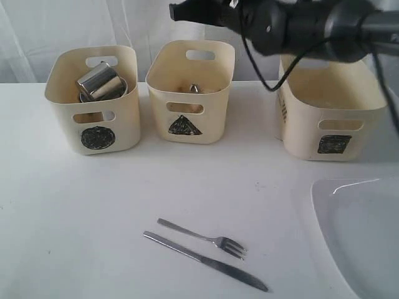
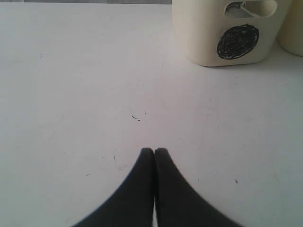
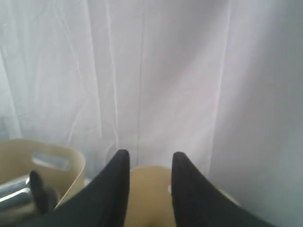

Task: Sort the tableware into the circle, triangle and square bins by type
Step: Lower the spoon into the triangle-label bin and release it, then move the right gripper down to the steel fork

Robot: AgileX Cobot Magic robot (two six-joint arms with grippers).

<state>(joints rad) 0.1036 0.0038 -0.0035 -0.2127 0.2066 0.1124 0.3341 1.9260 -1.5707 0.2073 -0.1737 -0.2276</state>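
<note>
The left gripper [image 2: 154, 152] has its two black fingers pressed tip to tip with nothing between them, low over the bare white table [image 2: 85, 85]. The circle bin [image 2: 227, 33] stands well ahead of it. The right gripper [image 3: 149, 160] has its fingers [image 3: 122, 165] spread apart and grasps nothing. A cream surface shows through the gap, but the wrist view does not tell which bin it belongs to. In the exterior view the right arm [image 1: 293, 25] reaches in high from the right, above the triangle bin [image 1: 190, 93] and the square bin [image 1: 330, 118], with a white curtain [image 3: 165, 71] behind.

The three bins stand in a row at the back of the table: circle on the left, triangle in the middle, square on the right. Steel mugs [image 1: 100, 81] lie tilted inside the circle bin. A small steel tip [image 1: 194, 88] shows inside the triangle bin, too little to name. The fork [image 1: 209, 238] and knife [image 1: 206, 261] lie just beside each other, nearly parallel, on the table in front of the triangle bin. The white plate [image 1: 361, 237] sits at the near right, in front of the square bin, cut off by the picture's edge
</note>
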